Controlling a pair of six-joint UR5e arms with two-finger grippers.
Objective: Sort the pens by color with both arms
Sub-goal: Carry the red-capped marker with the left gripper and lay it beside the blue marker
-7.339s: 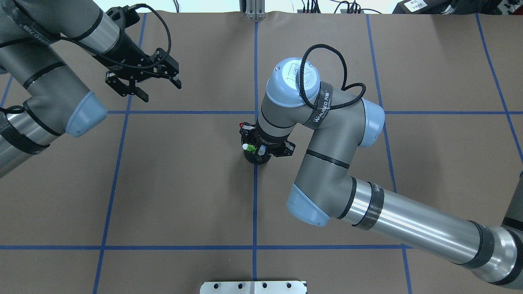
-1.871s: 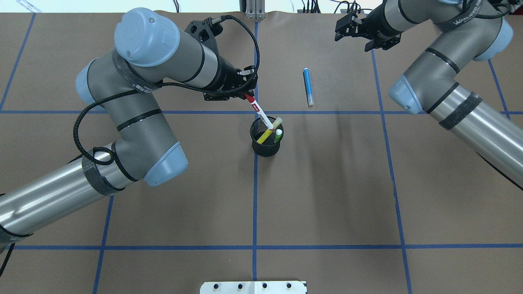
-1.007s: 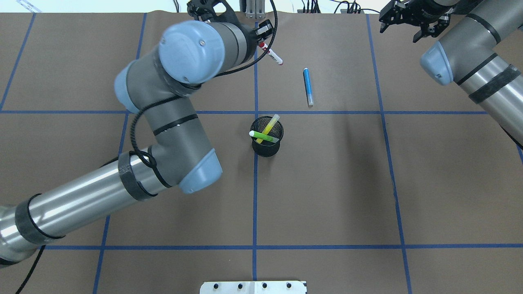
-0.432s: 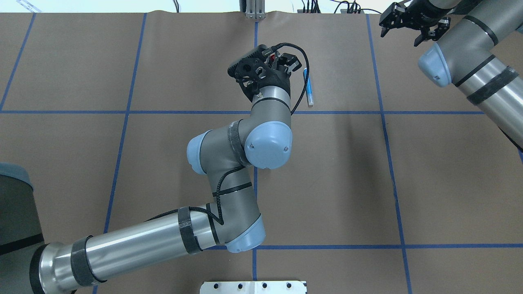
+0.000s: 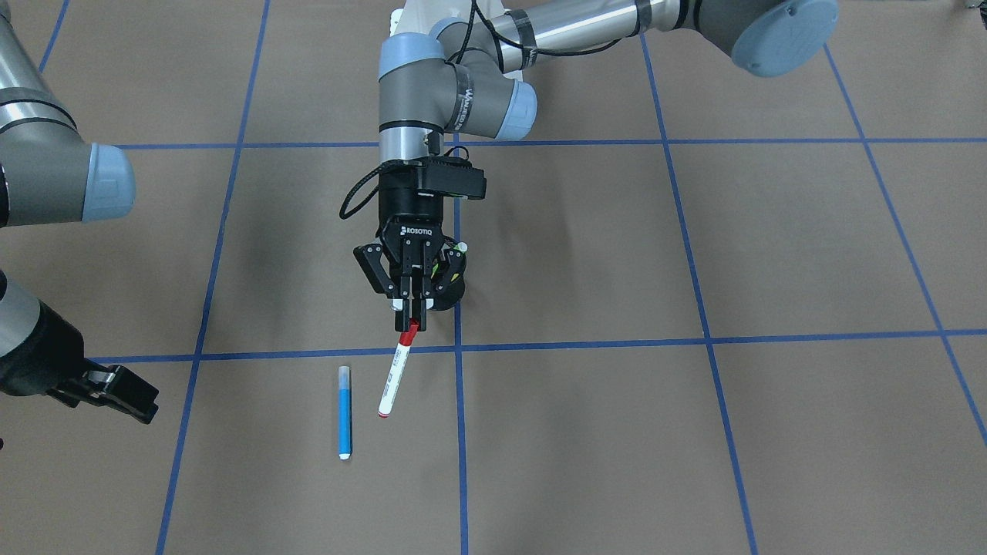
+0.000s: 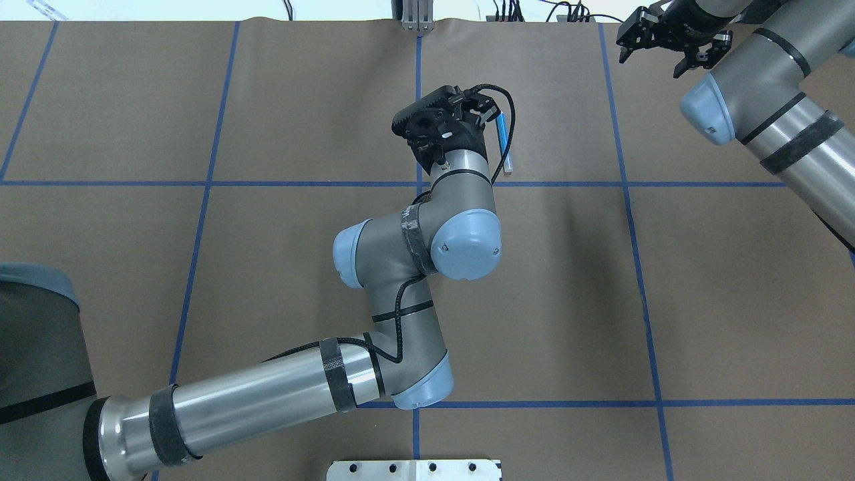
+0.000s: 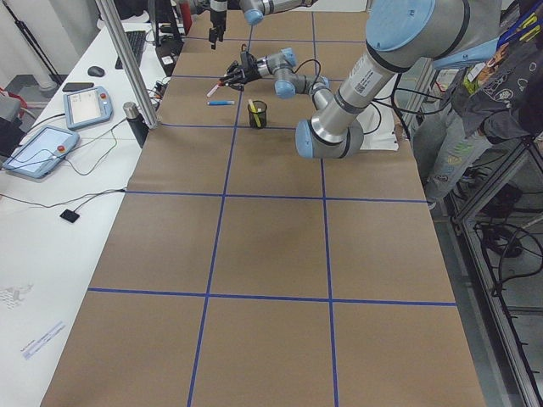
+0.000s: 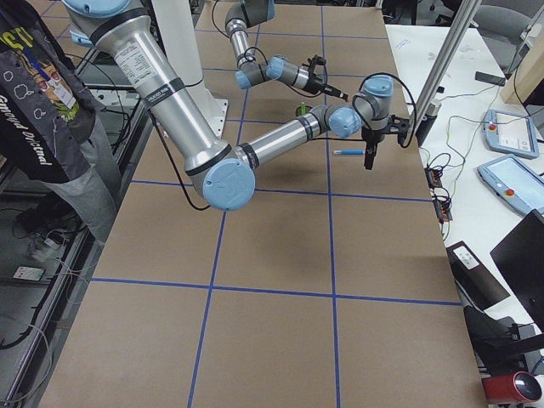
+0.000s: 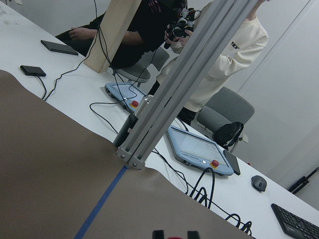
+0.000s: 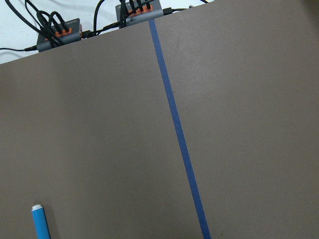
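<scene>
Bright even overhead light, soft shadows, sharp focus

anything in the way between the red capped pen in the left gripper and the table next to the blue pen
Nothing visible. The left gripper holds the red-capped pen by its cap, slanting down over bare table beside the blue pen, apart from it.
</scene>
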